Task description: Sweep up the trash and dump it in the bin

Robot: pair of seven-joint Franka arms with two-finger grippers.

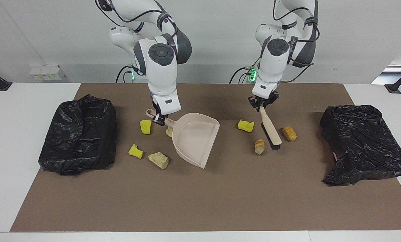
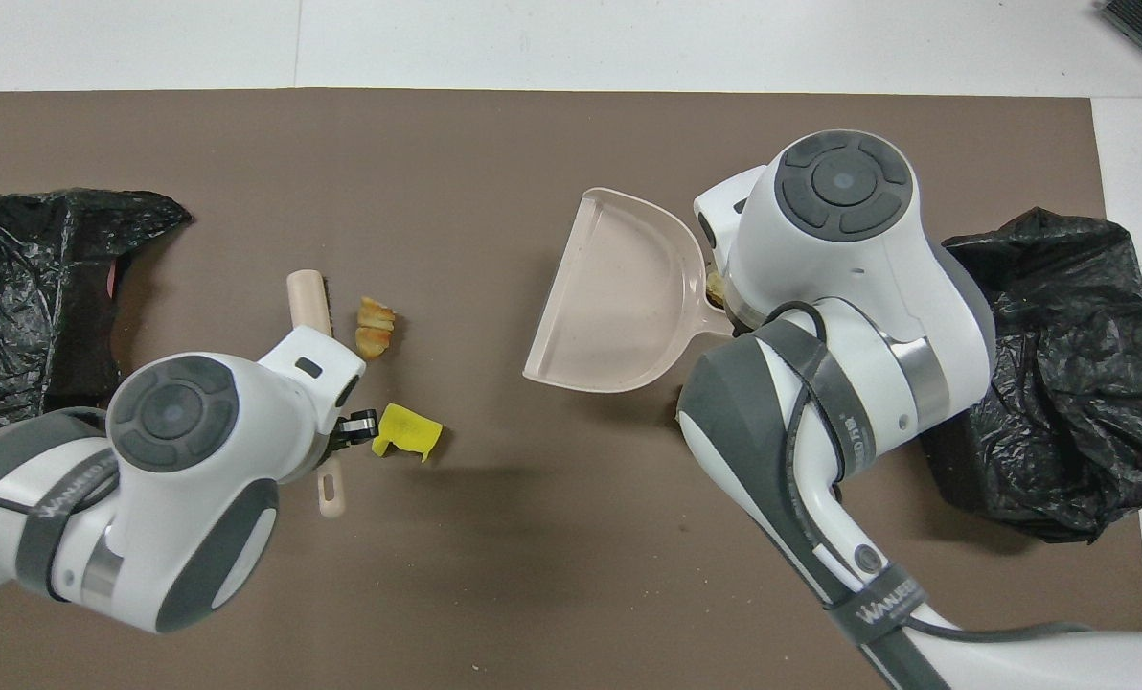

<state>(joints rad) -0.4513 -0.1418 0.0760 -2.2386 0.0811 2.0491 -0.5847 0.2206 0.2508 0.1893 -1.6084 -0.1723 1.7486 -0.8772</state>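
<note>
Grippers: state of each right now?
Left gripper: shut on the brush.
Right gripper: shut on the dustpan handle.

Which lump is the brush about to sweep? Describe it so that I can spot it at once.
Start at the black bin bag at the left arm's end of the mat. Toward the middle from it, the left gripper holds the brush slanting down to the mat. The lump lies by the bristles, on the dustpan's side: pale cream streaked orange, unlike the plain orange-brown lump on the brush's other flank.
</note>
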